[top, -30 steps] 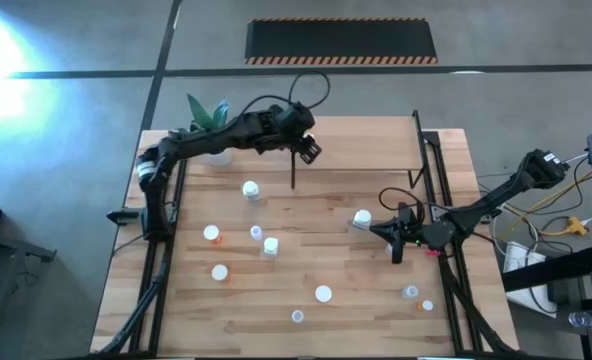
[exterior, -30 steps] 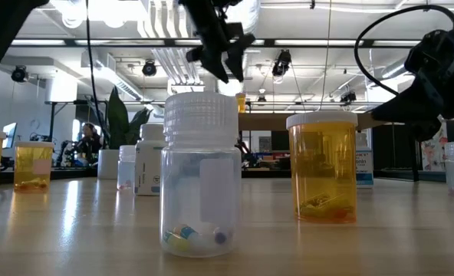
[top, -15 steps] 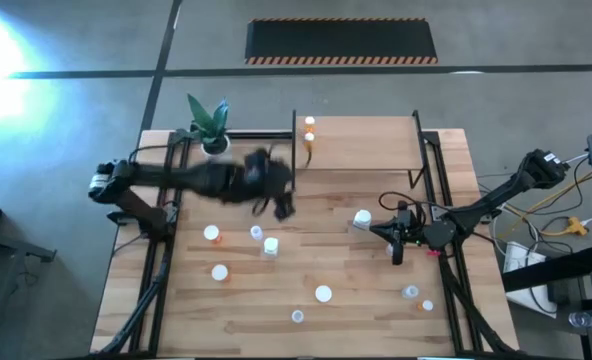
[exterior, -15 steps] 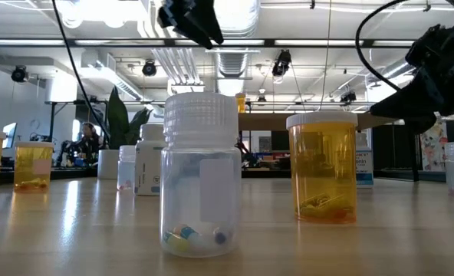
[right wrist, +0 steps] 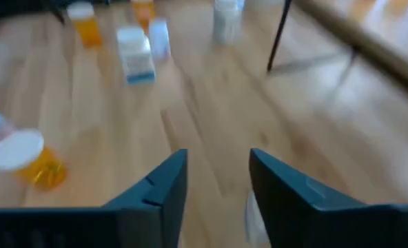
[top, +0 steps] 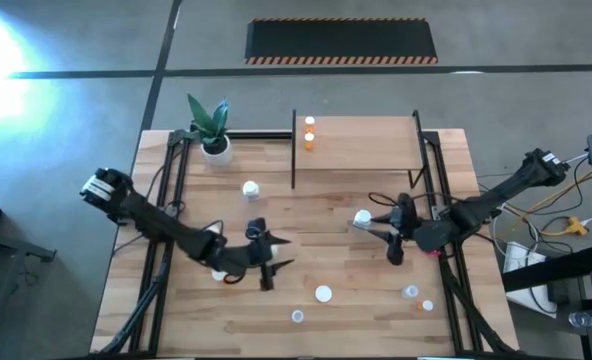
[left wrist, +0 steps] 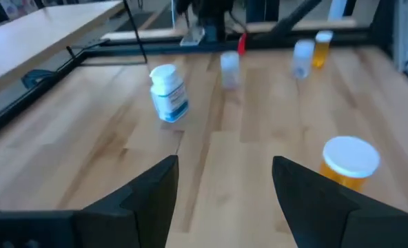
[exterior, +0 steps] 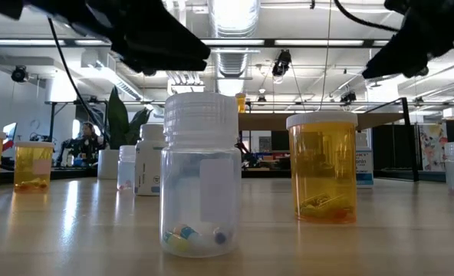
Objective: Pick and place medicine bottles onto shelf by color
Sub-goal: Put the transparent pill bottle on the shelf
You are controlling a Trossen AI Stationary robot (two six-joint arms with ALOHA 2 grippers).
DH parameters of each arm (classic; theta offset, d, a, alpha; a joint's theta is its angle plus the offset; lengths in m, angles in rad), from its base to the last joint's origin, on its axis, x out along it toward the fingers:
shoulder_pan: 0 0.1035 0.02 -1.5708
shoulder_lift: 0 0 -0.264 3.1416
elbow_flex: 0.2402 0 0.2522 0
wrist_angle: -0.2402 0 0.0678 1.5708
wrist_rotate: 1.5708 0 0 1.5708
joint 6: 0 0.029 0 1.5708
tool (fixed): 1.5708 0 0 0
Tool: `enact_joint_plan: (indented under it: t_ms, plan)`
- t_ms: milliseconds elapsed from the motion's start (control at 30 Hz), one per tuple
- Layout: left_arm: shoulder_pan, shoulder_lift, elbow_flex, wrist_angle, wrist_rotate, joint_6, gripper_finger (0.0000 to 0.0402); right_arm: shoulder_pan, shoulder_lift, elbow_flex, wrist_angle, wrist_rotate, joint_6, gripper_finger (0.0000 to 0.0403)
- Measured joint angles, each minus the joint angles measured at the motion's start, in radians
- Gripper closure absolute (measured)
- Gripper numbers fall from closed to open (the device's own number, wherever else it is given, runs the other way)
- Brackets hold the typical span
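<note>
No writing can be read on any label. In the low view a clear bottle (exterior: 201,175) is seen to hold a few small capsules, and an orange bottle (exterior: 322,166) beside it a little at its bottom. Two orange bottles (top: 309,133) stand on the shelf (top: 366,140); the others are scattered over the table (top: 346,300). The left gripper (top: 267,262) hangs well above the table's middle, jaws parted and empty. The right gripper (top: 397,236) is held beside a white-capped bottle (top: 362,217), jaws apart, nothing gripped.

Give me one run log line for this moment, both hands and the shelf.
left hand: open, empty, mid-table | right hand: open, empty, beside white bottle | shelf: two orange bottles
</note>
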Motion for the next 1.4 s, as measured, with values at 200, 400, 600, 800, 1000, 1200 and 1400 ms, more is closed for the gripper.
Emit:
enact_joint_plan:
  t_ms: [200, 400, 600, 800, 1000, 1200, 1400]
  plan:
    - [-0.003, 0.011, -0.101, 0.189, -0.035, -0.021, 0.0184, 0.029, 0.152, 0.158, -0.378, -0.1, 0.267, 0.0209]
    - [-0.002, 0.011, -0.119, 0.211, -0.08, -0.021, 0.0184, 0.068, 0.296, 0.178, -0.519, -0.25, 0.455, 0.0177]
    - [0.0, 0.031, -0.118, 0.211, -0.079, -0.021, 0.0184, 0.079, 0.374, 0.179, -0.549, -0.36, 0.518, 0.0159]
    - [0.0, 0.04, -0.119, 0.208, -0.079, -0.021, 0.0184, 0.079, 0.369, 0.179, -0.551, -0.383, 0.52, 0.0168]
    - [0.0, 0.04, -0.119, 0.212, -0.079, -0.023, 0.0184, 0.079, 0.312, 0.179, -0.604, -0.383, 0.511, 0.0179]
    - [0.0, 0.04, -0.118, 0.227, -0.079, -0.024, 0.0184, 0.079, 0.304, 0.138, -0.589, -0.359, 0.437, 0.0175]
    - [0.0, 0.04, -0.118, 0.229, -0.078, -0.024, 0.0184, 0.079, 0.343, 0.083, -0.499, -0.351, 0.351, 0.0174]
